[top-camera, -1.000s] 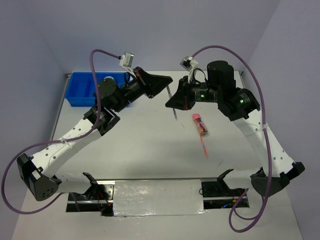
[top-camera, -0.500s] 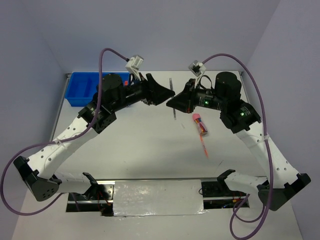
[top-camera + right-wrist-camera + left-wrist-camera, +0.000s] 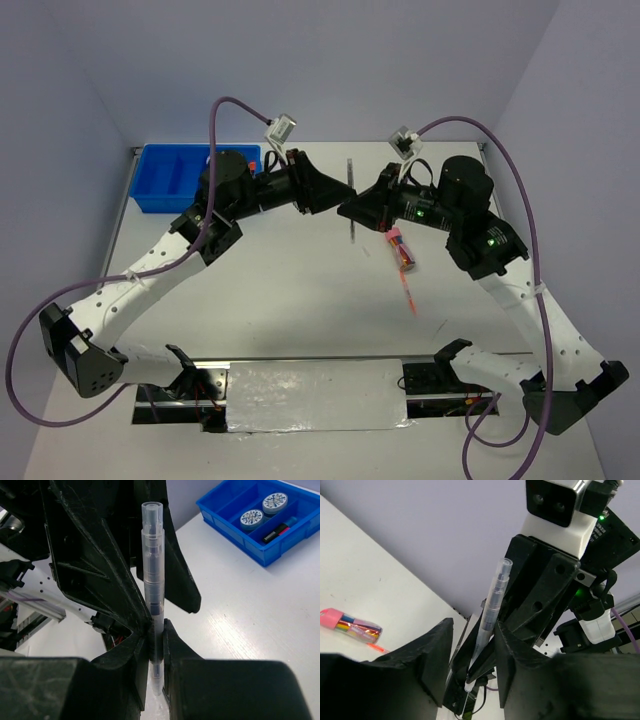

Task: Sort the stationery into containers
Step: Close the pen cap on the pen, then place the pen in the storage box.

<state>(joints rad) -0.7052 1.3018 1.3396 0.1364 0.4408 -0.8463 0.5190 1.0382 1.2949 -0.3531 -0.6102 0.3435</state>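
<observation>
R hand [image 3: 156,632] clamped on clear pen [image 3: 152,555], L hand [image 3: 472,635] fingers apart, pen btwn them

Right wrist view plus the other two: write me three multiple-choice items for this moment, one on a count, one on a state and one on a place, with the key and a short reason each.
1. How many round discs lie in the blue tray?
A none
B one
C two

2. What state is the right gripper in?
A shut on the clear pen
B open and empty
C shut on a round disc

3. Where is the pink-capped tube?
A in the blue tray
B lying on the table
C in the right gripper

Key:
1 C, the right wrist view shows two blue-white discs inside the tray.
2 A, its fingers press on the pen from both sides, and the pen stands upright between them.
3 B, it lies flat on the white tabletop, apart from the tray and from both arms.
</observation>
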